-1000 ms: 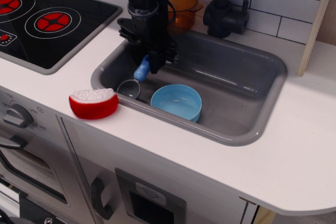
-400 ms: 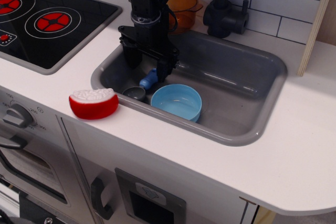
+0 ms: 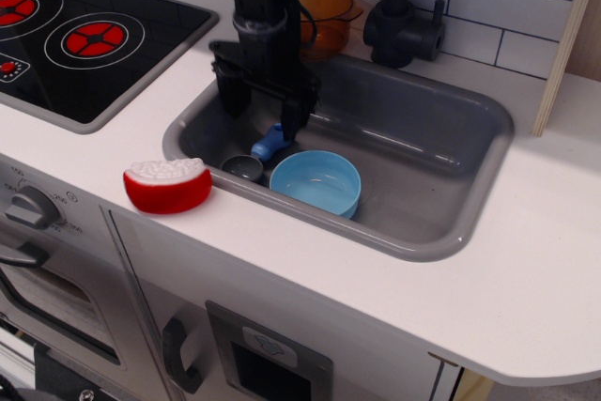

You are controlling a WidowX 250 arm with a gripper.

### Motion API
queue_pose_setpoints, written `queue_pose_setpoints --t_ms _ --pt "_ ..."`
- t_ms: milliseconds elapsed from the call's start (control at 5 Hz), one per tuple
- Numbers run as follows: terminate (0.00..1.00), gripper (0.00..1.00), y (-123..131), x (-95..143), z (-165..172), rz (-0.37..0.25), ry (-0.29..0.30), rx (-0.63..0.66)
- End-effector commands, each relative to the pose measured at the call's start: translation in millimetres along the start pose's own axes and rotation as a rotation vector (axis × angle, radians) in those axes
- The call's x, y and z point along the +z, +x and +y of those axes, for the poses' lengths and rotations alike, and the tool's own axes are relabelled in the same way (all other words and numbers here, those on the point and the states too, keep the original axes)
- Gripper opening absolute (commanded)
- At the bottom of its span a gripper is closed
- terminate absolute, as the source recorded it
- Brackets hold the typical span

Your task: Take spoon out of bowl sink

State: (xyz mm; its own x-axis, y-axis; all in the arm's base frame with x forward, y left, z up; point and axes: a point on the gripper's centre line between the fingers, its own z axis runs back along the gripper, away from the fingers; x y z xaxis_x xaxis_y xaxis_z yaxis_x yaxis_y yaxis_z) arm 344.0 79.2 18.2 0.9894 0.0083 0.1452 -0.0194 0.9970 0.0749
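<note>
The spoon lies on the floor of the grey sink, in its front left corner. Its dark scoop is near the front wall and its light-blue handle points up and back. It rests just left of the light-blue bowl, outside it. The bowl stands empty at the sink's front. My black gripper hangs open above the spoon's handle, fingers apart and holding nothing.
A red and white toy sits on the counter left of the sink. An orange translucent pot stands behind the arm, beside the black faucet. The stove top is at the left.
The gripper held the spoon by its handle above the sink floor, then opened and let it go. The spoon now lies on the sink floor, and the gripper has stayed at about the same height.
</note>
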Motion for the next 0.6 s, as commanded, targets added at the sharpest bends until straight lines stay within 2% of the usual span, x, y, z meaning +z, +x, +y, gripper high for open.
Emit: queue_pose_setpoints --t_ms 0,200,400 --pt "0.0 1.0 7.3 71.1 6.0 -0.113 0.005 0.067" --pt "0.0 1.0 7.3 71.1 6.0 -0.113 0.005 0.067" --pt "1.0 1.0 7.3 71.1 6.0 -0.113 0.005 0.067"
